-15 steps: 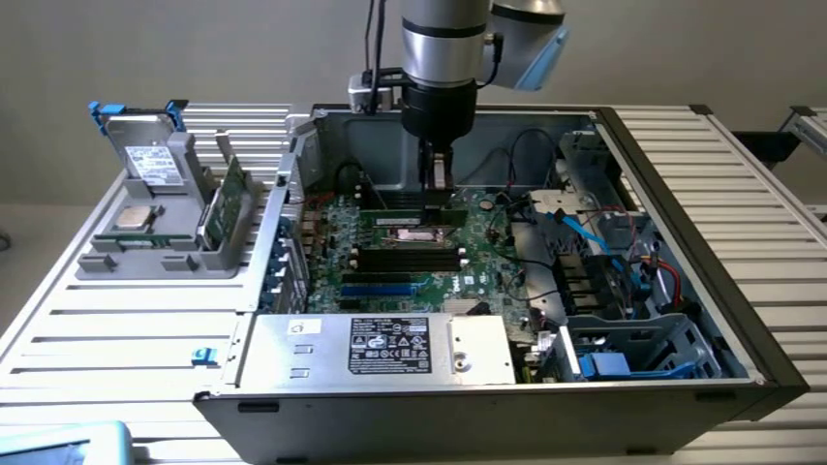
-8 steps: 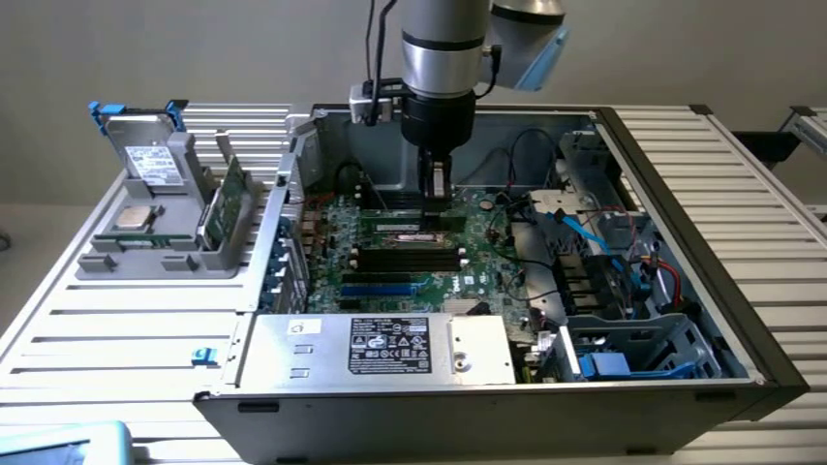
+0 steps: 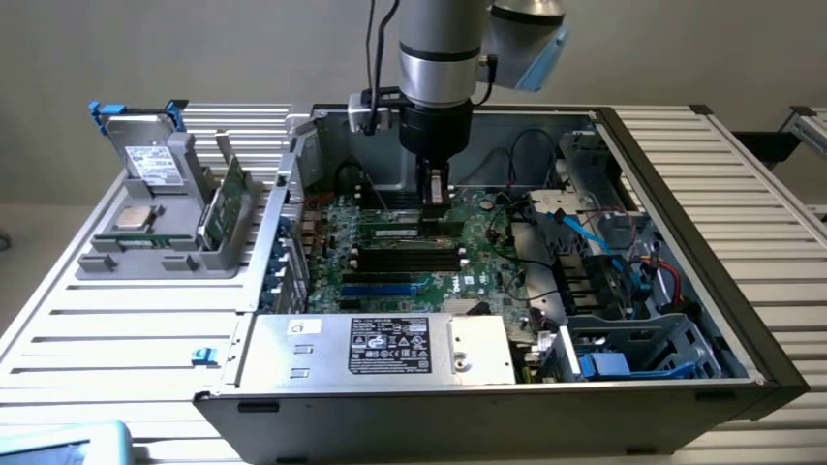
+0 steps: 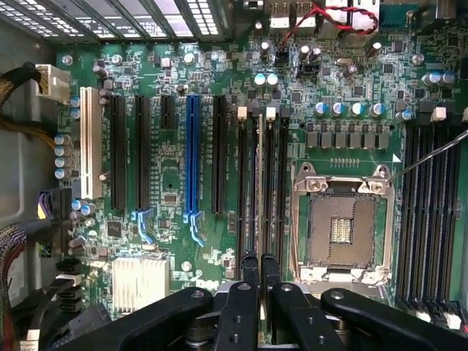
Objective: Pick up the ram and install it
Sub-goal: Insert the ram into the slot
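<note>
Down in the open case (image 3: 675, 184), my pincer (image 4: 259, 257) nips the ram (image 4: 259, 183).
Case walls hem me in; free room lies only above the motherboard (image 4: 167, 153). My pincer is narrow, clamped on the ram, which stands edge-on among the black slots (image 4: 281, 183) beside the empty processor socket (image 4: 341, 230). Cables (image 3: 592, 232) crowd the exterior view's right, and the power supply (image 3: 387, 347) lines the near wall.

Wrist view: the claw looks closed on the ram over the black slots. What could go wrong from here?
1. The ram lies edge-on between tightly packed black slots; a small offset could jam it on a neighbouring rail.
2. The open processor socket sits right beside them; a sideways slip of the claw might strike its exposed contacts.
</note>
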Action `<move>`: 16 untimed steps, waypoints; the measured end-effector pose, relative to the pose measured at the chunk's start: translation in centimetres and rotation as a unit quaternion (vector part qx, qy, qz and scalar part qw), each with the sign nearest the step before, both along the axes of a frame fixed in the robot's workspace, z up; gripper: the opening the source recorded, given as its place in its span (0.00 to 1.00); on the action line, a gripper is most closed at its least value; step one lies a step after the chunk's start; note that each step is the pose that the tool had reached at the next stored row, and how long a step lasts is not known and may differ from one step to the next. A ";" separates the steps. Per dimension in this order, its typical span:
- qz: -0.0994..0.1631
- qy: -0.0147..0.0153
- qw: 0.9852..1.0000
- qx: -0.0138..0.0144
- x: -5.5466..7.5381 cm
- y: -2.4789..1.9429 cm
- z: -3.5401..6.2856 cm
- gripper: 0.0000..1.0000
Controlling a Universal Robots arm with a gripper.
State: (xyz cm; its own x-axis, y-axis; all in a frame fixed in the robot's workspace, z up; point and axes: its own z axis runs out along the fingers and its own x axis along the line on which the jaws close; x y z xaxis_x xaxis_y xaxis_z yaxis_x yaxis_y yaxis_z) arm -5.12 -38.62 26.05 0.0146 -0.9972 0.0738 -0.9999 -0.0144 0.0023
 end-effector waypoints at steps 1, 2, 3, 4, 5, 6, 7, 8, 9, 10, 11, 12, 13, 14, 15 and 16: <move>0.001 0.000 1.000 0.000 0.0 -0.01 -0.03 0.13; 0.002 0.000 1.000 0.000 0.0 -0.07 -0.05 0.13; 0.003 0.000 1.000 0.000 0.0 -0.16 -0.08 0.13; 0.004 0.000 1.000 0.000 0.0 -0.25 -0.10 0.13; 0.004 0.000 1.000 0.000 0.0 -0.35 -0.12 0.13; 0.005 0.000 1.000 0.000 0.0 -0.41 -0.16 0.13; 0.006 0.000 1.000 0.000 0.0 -0.51 -0.18 0.13; 0.006 0.000 1.000 0.000 0.0 -0.61 -0.21 0.13; 0.007 0.000 1.000 0.000 0.0 -0.65 -0.30 0.13; 0.007 0.000 1.000 0.000 0.0 -0.65 -0.47 0.13; 0.007 0.000 1.000 0.000 0.0 -0.65 -0.64 0.13; 0.008 0.000 1.000 0.000 0.0 -0.65 -0.82 0.13; 0.008 0.000 1.000 0.000 0.0 -0.65 -1.01 0.13; 0.008 0.000 1.000 0.000 0.0 -0.65 -1.15 0.13; 0.008 0.000 1.000 0.000 0.0 -0.66 -1.26 0.13; 0.008 0.000 1.000 0.000 0.0 -0.66 -1.36 0.13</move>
State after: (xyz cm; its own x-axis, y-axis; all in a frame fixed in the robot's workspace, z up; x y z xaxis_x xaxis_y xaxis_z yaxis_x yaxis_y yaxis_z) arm -5.12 -39.27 24.69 0.0300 -0.9968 0.0737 -0.9996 -0.0299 0.0021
